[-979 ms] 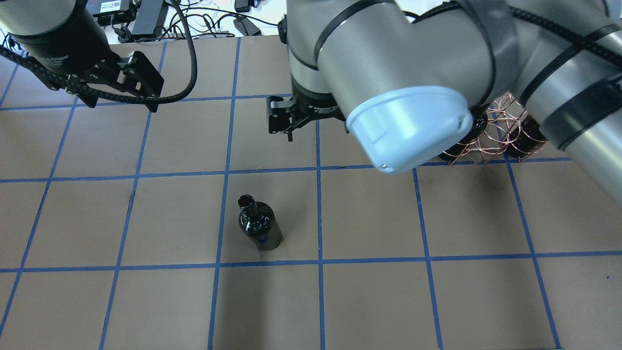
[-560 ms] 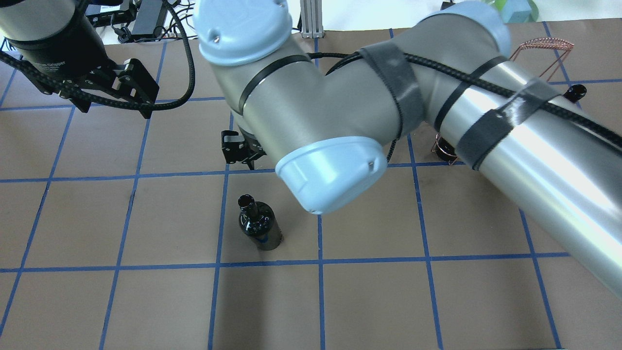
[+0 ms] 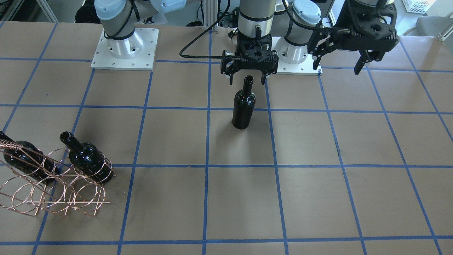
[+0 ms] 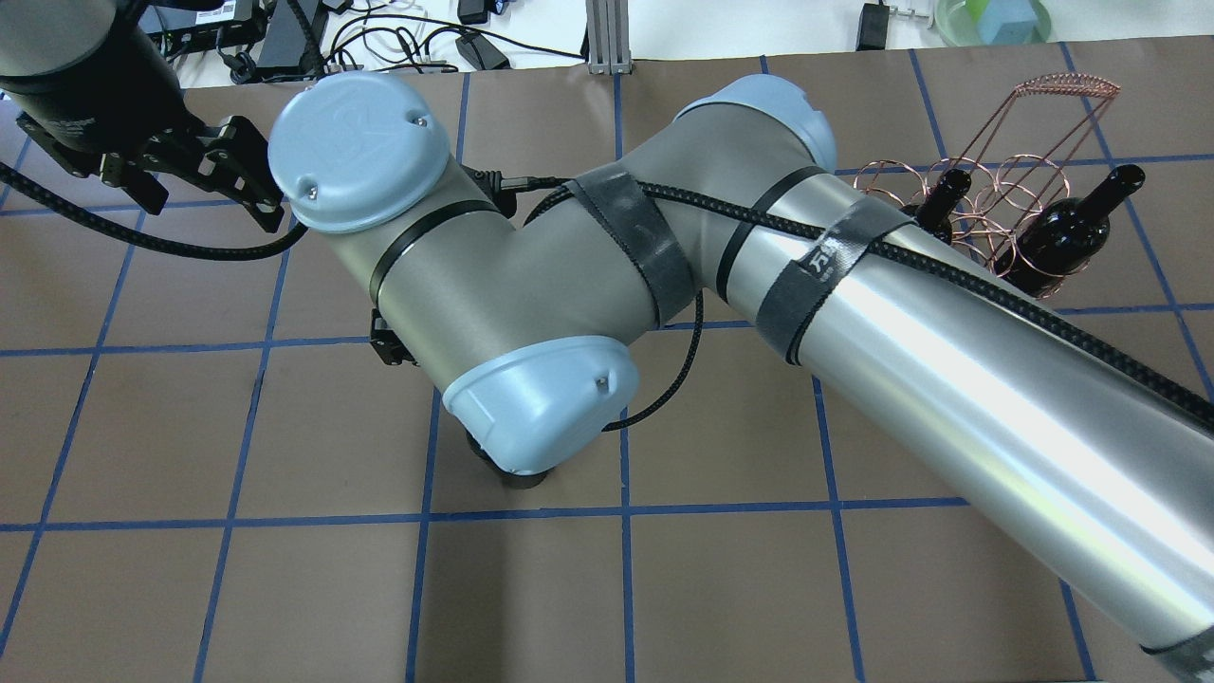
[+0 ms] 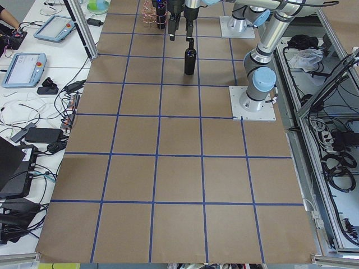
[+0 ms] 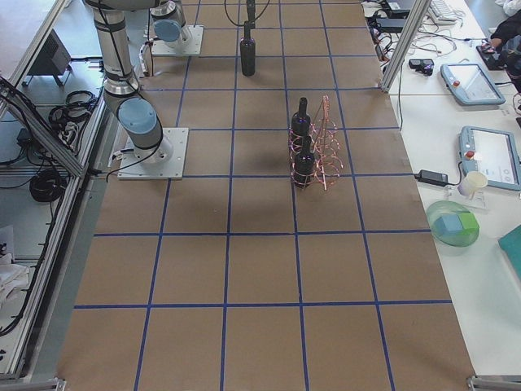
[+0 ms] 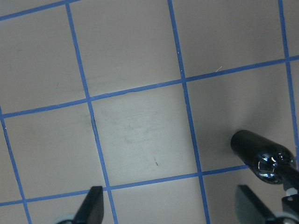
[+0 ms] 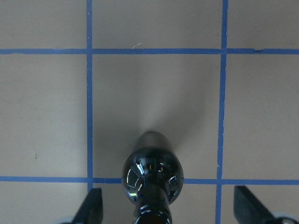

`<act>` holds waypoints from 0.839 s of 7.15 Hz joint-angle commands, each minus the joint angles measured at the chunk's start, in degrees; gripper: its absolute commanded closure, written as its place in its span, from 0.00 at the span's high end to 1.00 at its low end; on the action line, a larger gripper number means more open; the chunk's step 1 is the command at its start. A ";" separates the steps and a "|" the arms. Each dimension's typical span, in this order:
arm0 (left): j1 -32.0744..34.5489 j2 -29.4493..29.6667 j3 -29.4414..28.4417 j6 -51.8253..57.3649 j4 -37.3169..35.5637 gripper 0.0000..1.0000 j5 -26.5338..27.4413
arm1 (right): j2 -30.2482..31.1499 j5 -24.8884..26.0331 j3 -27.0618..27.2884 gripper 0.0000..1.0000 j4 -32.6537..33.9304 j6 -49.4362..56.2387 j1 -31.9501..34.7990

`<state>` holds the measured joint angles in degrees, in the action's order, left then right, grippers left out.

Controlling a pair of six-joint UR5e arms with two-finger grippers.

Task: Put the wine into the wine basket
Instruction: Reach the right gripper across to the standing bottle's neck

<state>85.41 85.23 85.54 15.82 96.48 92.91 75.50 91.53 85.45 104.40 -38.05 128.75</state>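
Upright bottle between spread fingers

Brown paper covers the counter point(image 3: 318, 141), ruled into squares by blue tape lines point(image 3: 207, 141). White benches on the side across from the robot carry cables and a tablet point(image 5: 22, 67). Directly below the right end effector point(image 3: 247, 79) stands the wine point(image 3: 243, 106), a dark glossy bottle. It is upright on its base, long axis vertical, with its open mouth pointing straight up at the wrist. That end effector is spread wide, one finger point(image 8: 92, 205) on each side of the neck, both apart from the glass. The left end effector point(image 3: 336, 68) hangs raised above the counter, its fingers likewise spread over bare paper, and the bottle stands off to one side of it, outside its span. Well apart from the right end effector, toward the robot's right, the wine basket point(image 3: 53, 191) of copper wire loops rests on the counter, with two more dark bottles point(image 3: 86, 157) standing in its loops, mouths up
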 commanded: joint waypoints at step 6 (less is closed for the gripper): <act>-5.69 -0.24 0.24 3.34 0.73 1.00 -3.88 | -2.98 -3.47 0.77 0.91 0.11 -1.94 0.19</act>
<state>79.78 85.07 85.74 19.29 97.05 89.03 73.09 88.30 86.15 104.54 -39.93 128.94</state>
